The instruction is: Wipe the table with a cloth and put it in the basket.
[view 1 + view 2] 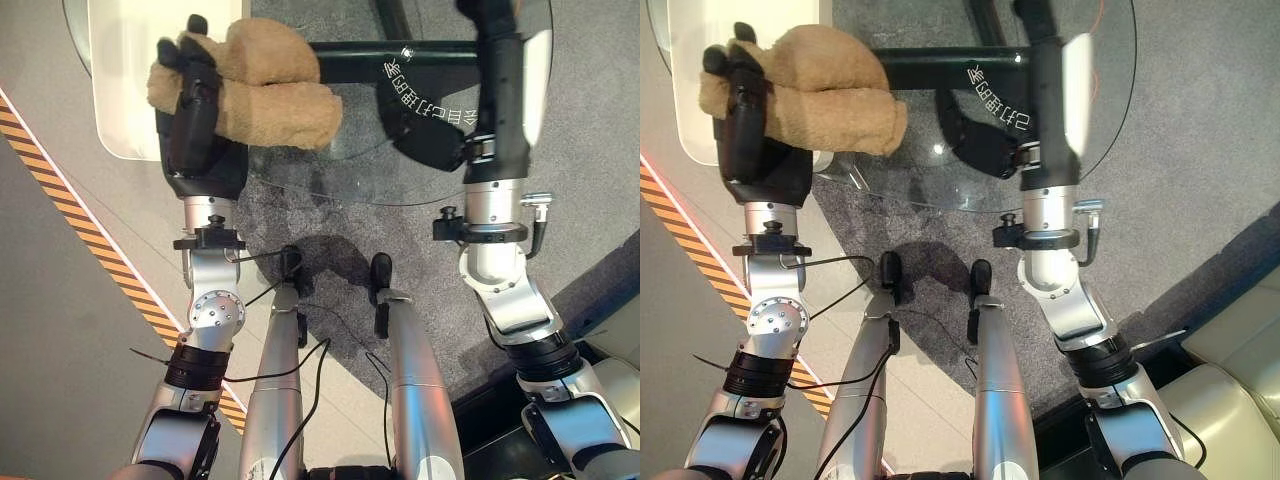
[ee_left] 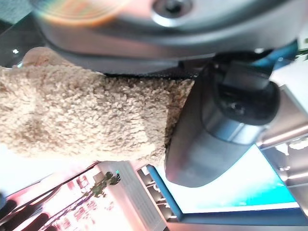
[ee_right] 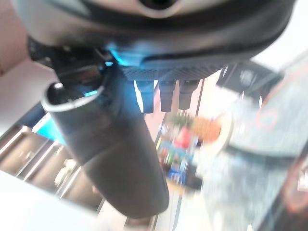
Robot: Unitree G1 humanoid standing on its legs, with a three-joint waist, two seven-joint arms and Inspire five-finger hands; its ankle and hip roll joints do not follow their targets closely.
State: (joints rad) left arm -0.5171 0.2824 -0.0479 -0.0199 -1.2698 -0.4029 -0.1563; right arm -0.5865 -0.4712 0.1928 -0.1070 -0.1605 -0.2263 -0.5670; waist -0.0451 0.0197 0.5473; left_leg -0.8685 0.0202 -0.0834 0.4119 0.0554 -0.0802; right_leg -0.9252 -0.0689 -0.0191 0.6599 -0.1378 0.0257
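Left hand [image 1: 200, 110] lay on the tan cloth [image 1: 275, 95], fingers curled over its far edge, clamping it | cloth held bunched above the glass table [image 1: 400, 190] at its left rim, beside a white panel [image 1: 125, 80] | right hand [image 1: 500, 60] hovered over the table's right side, fingers straight and apart.

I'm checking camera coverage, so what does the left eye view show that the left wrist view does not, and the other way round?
The left eye view alone shows the round glass table, the right hand at its far edge, and the striped floor tape. The left wrist view alone shows the cloth's looped pile up close, pressed against the hand's underside. Both show the tan cloth and the left hand on it.
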